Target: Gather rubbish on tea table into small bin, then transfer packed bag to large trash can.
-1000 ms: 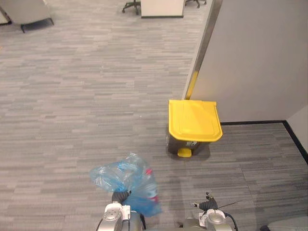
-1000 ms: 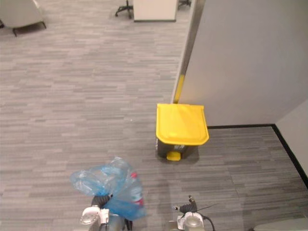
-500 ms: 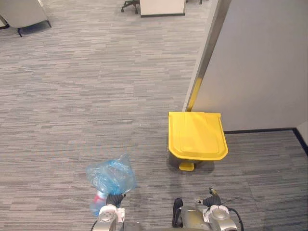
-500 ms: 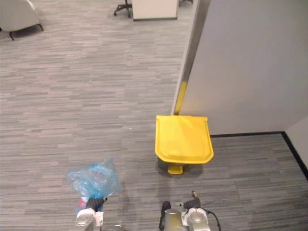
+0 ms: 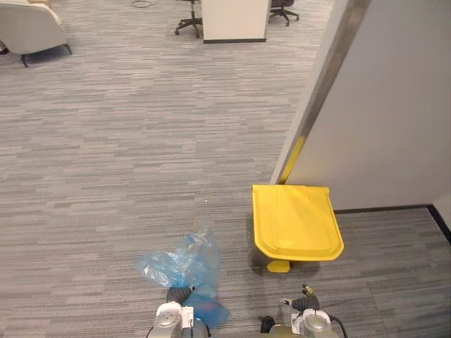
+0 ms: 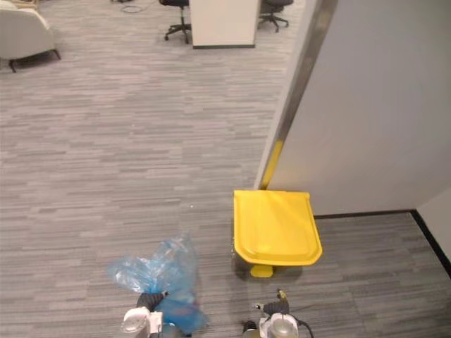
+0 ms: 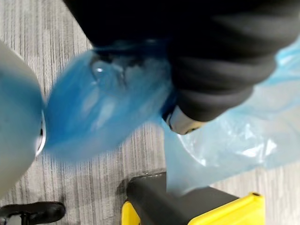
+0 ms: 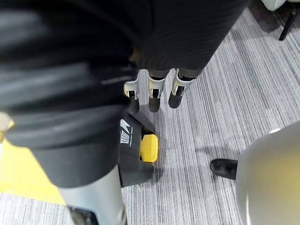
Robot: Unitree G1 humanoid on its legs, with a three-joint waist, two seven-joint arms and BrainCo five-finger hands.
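Observation:
A crumpled blue rubbish bag (image 5: 182,262) hangs above the carpet from my left hand (image 5: 179,291), which is shut on its neck. In the left wrist view the bag (image 7: 103,108) wraps around the hand (image 7: 180,121). Just right of it stands the large trash can (image 5: 296,220), dark-bodied, with its yellow lid closed and a yellow foot pedal (image 5: 278,266) at the front. My right hand (image 8: 154,93) hangs open with straight fingers pointing at the floor, above the pedal (image 8: 149,147).
A grey partition wall (image 5: 394,105) with a metal edge post (image 5: 320,88) rises right behind the can. Farther off are a pale armchair (image 5: 28,28), a white cabinet (image 5: 236,17) and office chair bases. Grey carpet stretches to the left.
The whole view has shifted, so the camera moved. The bag has stayed low, to the left of the can. The can's lid stays closed.

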